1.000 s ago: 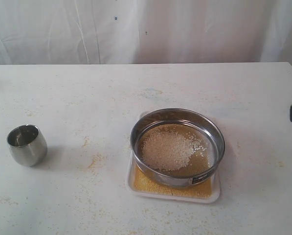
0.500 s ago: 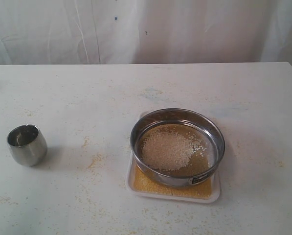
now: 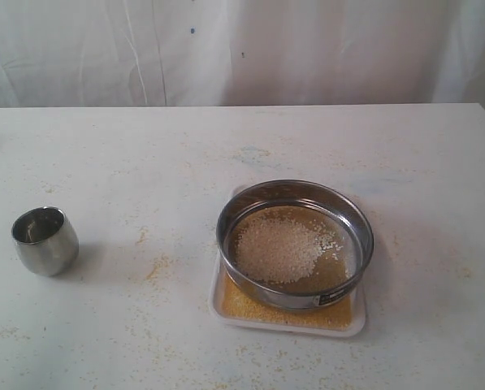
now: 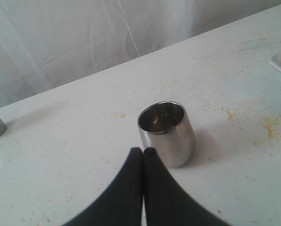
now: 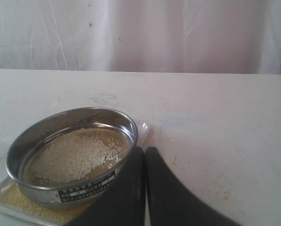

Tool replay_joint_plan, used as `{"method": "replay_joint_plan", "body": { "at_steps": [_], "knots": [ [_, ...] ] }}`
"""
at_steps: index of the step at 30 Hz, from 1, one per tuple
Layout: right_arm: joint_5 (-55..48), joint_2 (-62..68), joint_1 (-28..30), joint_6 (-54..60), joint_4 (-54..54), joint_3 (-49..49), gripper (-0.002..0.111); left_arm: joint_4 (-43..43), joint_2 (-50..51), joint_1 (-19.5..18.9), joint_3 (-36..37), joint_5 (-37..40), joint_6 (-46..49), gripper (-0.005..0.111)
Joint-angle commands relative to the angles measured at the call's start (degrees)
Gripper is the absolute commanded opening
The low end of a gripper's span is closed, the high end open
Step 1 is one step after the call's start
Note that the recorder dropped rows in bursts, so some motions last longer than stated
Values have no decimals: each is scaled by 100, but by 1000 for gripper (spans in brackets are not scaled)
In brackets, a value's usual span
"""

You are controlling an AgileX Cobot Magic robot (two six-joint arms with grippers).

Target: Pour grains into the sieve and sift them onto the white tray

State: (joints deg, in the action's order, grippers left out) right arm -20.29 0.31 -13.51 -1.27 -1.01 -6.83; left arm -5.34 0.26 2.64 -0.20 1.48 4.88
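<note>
Pincers are both closed on nothing: left gripper (image 4: 143, 153) near steel cup (image 4: 171, 141), right gripper (image 5: 145, 150) beside sieve (image 5: 41, 190). Right arm, glimpsed at the exterior view's edge a second ago, is now withdrawn. Sieve is seated on white tray (image 3: 218, 302), with grains (image 3: 279, 248) sifted; task is judged complete.

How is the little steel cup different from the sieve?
The cup is small, narrow and rounded; the sieve is wide and shallow. The cup looks empty, while the sieve holds a heap of pale grains. The cup stands directly on the table; the sieve sits on the white tray. Both are shiny steel and stand upright.
</note>
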Motion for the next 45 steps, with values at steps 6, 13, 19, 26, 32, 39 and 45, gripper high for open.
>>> {"method": "replay_joint_plan", "body": {
  "at_steps": [6,13,19,26,32,39,45],
  "knots": [
    [739,-31,38,-71,165,683,0,42,-26,-18,20,11,-3,0],
    [648,-31,38,-80,301,683,0,42,-26,-18,20,11,-3,0],
    [651,-31,38,-80,301,683,0,42,-26,-18,20,11,-3,0],
    [651,-31,38,-80,301,683,0,42,-26,-18,20,11,-3,0],
    [651,-31,38,-80,301,683,0,42,-26,-18,20,11,-3,0],
    [651,-31,38,-80,301,683,0,42,-26,-18,20,11,-3,0],
    [651,-31,38,-80,301,683,0,42,-26,-18,20,11,-3,0]
  ]
}}
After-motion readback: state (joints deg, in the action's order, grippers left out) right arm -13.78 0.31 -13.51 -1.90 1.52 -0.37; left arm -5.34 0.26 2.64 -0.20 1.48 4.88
